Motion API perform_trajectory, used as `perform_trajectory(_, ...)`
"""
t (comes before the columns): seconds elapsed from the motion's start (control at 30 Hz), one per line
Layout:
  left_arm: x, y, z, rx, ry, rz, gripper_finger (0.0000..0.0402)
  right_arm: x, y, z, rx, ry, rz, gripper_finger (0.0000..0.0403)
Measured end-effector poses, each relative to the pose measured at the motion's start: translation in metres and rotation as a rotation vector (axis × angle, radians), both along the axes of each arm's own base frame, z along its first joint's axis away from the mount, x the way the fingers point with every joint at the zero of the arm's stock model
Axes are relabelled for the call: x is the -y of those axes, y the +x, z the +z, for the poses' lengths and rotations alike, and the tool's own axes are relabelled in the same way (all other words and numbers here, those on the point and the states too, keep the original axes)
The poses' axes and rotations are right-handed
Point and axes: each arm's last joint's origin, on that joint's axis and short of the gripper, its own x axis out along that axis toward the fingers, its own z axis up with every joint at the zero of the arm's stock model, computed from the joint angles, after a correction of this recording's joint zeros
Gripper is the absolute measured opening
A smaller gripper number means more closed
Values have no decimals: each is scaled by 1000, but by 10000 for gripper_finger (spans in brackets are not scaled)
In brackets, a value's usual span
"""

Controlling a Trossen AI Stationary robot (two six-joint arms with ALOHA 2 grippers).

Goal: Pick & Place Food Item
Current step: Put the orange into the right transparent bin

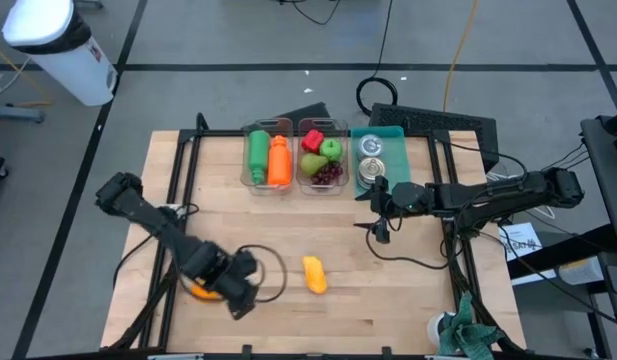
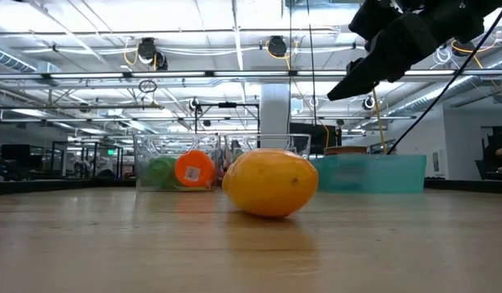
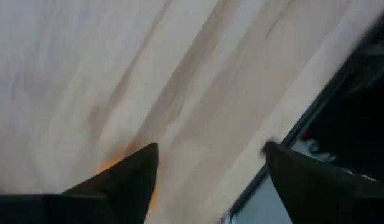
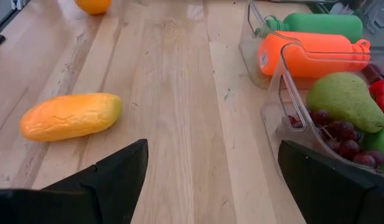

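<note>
- The left gripper (image 1: 238, 290) moves quickly, well above the near left part of the wooden table (image 1: 388, 300), its fingers (image 3: 126, 177) spread apart with bare wood between them; nothing is clamped.
- An orange fruit (image 1: 200, 291) lies below that gripper, partly hidden under the wrist; in the left wrist view only a blurred orange edge shows by one finger, and the finger is well clear of the fruit.
- A yellow-orange mango (image 1: 314, 273) lies on its side on the table to the right of the left gripper, apart from it and from everything else.
- Farther back, the right gripper (image 1: 380, 212) hangs above the table on the right side, clear of the wood, its fingers (image 4: 111, 177) standing wide and released with nothing between them.
- Just beyond it, along the far edge, stand two clear bins: the left bin (image 1: 267, 128) holds a green bottle (image 1: 258, 152) and an orange bottle (image 1: 279, 162) side by side.
- The right bin (image 1: 323, 125) holds a green pear (image 4: 344, 99), dark grapes (image 1: 329, 175), a green apple (image 1: 332, 149) and a red item (image 1: 312, 139).
- To the right of the bins, a teal tray (image 1: 391, 134) carries two metal cans (image 1: 371, 160).
</note>
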Motion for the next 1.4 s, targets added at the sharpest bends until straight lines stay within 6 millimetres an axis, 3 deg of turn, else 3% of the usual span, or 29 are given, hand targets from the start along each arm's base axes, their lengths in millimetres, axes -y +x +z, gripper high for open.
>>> perform_trajectory(0.23,13,-43,-14,-321,118,248,339,0,-2,-12,39,-19,10,341)
perform_trajectory(0.53,23,-71,-50,-371,204,292,340,0,-2,-12,65,-12,9,341)
perform_trajectory(0.67,15,-86,-63,-401,215,340,340,0,-2,-12,65,-11,9,341)
perform_trajectory(0.87,-4,-111,-56,-273,249,394,340,0,-2,-12,65,-1,4,341)
perform_trajectory(1.07,-26,-131,-63,-261,258,405,340,0,-2,-12,65,3,2,341)
perform_trajectory(1.4,-48,-123,-85,39,137,503,340,0,-2,-12,65,3,2,341)
